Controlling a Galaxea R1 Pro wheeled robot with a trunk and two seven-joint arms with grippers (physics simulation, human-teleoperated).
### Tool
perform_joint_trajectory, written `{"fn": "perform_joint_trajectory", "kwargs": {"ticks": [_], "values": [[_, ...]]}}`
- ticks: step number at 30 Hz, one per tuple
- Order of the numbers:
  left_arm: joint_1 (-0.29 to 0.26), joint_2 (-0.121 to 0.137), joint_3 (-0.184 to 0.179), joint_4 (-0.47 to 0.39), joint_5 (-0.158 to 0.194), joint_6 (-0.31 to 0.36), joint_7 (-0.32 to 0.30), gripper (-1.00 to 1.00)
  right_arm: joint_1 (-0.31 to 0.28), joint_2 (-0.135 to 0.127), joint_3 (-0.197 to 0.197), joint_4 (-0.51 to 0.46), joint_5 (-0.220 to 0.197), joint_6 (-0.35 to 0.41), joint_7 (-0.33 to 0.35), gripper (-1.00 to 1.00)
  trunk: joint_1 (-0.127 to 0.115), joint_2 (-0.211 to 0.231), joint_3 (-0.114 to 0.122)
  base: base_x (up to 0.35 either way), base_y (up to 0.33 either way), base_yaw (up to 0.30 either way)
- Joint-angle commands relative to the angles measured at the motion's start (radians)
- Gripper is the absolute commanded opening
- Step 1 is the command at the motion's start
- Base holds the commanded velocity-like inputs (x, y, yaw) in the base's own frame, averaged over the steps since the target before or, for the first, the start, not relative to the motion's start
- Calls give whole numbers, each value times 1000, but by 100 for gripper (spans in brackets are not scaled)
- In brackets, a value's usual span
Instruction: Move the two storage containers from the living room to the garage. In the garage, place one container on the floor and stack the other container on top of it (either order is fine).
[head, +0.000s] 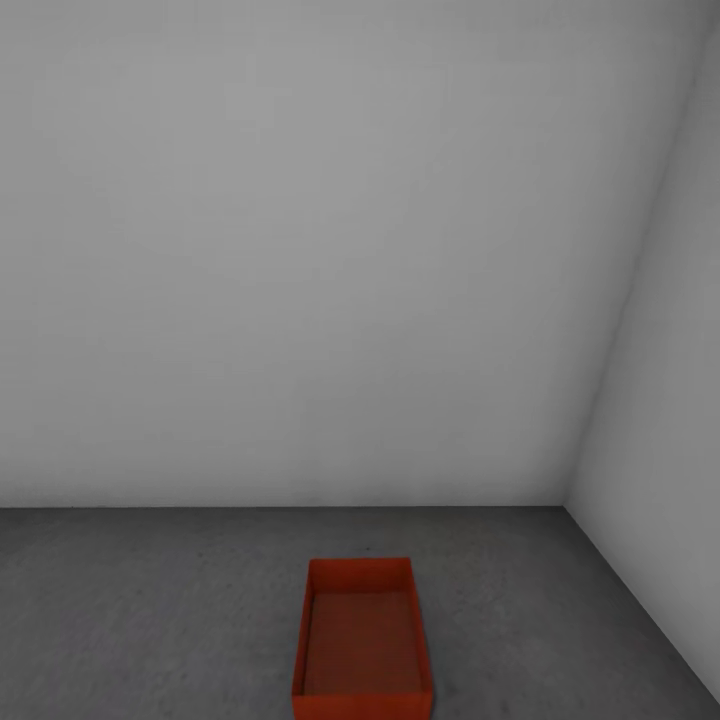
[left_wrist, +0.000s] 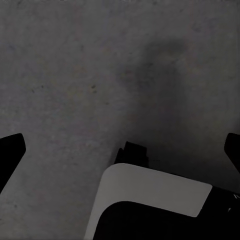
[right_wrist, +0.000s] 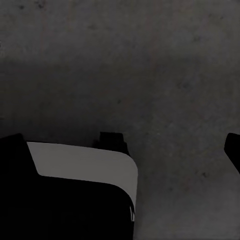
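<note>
Bin: one red-orange bin (head: 362, 640) on the concrete floor (head: 150, 610) — near the grey wall (head: 300, 250) corner, unmarked.
Left claw (left_wrist: 120, 150): spread wide, empty.
Right claw (right_wrist: 125, 150): spread wide, empty — over floor.

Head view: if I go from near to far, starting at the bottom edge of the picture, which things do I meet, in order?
Storage container → bare stretch of concrete floor behind it → back wall, which meets the side wall in the corner on the right.

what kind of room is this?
Likely a garage or bare utility room: rough dark grey concrete floor, plain pale grey walls meeting in a corner, and no furnishings except one red-orange bin sitting on the floor.
</note>
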Motion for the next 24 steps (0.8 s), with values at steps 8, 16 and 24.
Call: {"fn": "perform_joint_trajectory", "kwargs": {"ticks": [8, 16, 24], "values": [[-1, -1, -7, -1, 7, 2, 2, 100, -1, 1, 8, 3, -9, -5, 1, 100, 0, -1, -1, 0, 0, 0], [-1, -1, -7, 0, 6, 3, 3, 100, -1, 4, 8, 3, -11, -5, -3, 100, 0, -1, 2, 0, 0, -136], [-1, -4, -7, -1, 6, 3, 3, 100, -1, 3, 8, 3, -9, -3, -2, 100, 0, -1, 6, 0, 0, -234]]}}
